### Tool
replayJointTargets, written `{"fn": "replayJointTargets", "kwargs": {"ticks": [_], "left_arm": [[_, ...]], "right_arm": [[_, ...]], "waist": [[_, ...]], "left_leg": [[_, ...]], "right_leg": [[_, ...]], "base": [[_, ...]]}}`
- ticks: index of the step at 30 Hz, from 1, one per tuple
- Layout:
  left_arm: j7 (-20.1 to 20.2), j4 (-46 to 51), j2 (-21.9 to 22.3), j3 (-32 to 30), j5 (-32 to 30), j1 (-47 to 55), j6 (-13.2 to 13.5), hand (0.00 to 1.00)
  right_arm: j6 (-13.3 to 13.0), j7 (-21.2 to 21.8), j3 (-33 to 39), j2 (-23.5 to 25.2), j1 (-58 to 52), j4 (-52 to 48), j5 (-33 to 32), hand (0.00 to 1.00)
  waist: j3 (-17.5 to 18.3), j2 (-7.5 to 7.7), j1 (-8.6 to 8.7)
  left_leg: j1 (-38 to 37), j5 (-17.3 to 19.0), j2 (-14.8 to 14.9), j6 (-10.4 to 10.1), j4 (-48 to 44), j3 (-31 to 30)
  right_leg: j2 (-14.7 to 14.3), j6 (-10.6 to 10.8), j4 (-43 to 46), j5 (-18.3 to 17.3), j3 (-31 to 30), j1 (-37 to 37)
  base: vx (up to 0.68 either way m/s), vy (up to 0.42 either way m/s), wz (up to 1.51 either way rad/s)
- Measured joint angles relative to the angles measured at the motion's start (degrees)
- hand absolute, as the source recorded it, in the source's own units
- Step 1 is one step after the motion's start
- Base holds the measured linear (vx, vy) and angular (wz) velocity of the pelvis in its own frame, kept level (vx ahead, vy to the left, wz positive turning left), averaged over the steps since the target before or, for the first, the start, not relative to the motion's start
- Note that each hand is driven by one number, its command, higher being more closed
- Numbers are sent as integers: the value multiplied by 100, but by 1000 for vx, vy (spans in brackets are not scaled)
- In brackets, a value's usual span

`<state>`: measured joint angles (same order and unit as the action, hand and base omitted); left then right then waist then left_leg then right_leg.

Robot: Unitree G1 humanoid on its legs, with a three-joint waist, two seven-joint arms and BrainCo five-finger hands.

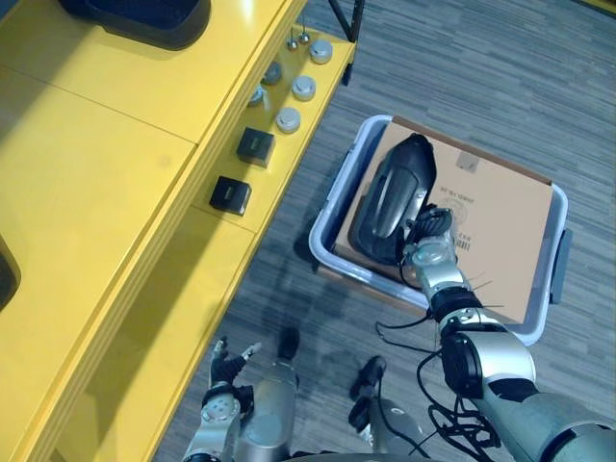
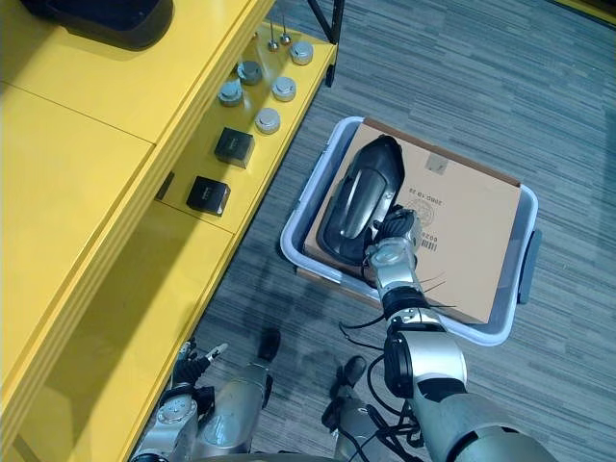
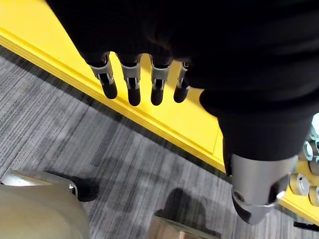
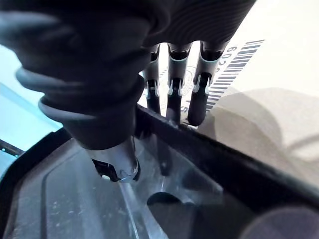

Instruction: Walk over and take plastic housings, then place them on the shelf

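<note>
A black plastic housing (image 1: 390, 197) lies on a cardboard sheet (image 1: 491, 221) inside a grey bin (image 1: 556, 269) on the floor. My right hand (image 1: 430, 236) is down at the housing's near end. In the right wrist view its straight fingers (image 4: 172, 94) reach over the outside of the housing's rim (image 4: 209, 154), and the thumb (image 4: 117, 164) hangs inside the shell, with a gap between them. My left hand (image 1: 226, 371) hangs low beside the yellow shelf (image 1: 96, 173), fingers (image 3: 132, 84) straight and holding nothing. Another black housing (image 1: 144, 19) rests on the shelf's top level.
On the shelf's lower ledge sit two small black boxes (image 1: 256, 146) (image 1: 230, 194) and several round metal parts (image 1: 303, 87). A dark object (image 1: 5, 274) pokes in at the shelf's left edge. Grey carpet (image 1: 481, 58) surrounds the bin.
</note>
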<state>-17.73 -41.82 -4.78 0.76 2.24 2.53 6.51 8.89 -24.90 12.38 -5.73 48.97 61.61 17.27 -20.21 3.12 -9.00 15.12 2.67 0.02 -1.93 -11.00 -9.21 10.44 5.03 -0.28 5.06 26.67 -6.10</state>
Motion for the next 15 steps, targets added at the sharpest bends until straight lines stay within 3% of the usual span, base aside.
{"fn": "replayJointTargets", "kwargs": {"ticks": [10,15], "left_arm": [[25,-50,-88,49,175,-3,0,0],[30,-64,-161,93,173,8,-1,0]], "right_arm": [[-65,157,-47,77,22,81,-233,100],[-127,148,-133,87,-14,-48,-328,100]], "waist": [[23,84,-3],[108,227,23]], "left_leg": [[-121,-9,75,-20,50,27],[-184,-129,44,-91,257,-18]], "right_leg": [[-40,-26,-4,-13,-74,88],[-67,-61,-76,17,-52,85]], "base": [[-31,-1,-2],[-16,0,0]]}}
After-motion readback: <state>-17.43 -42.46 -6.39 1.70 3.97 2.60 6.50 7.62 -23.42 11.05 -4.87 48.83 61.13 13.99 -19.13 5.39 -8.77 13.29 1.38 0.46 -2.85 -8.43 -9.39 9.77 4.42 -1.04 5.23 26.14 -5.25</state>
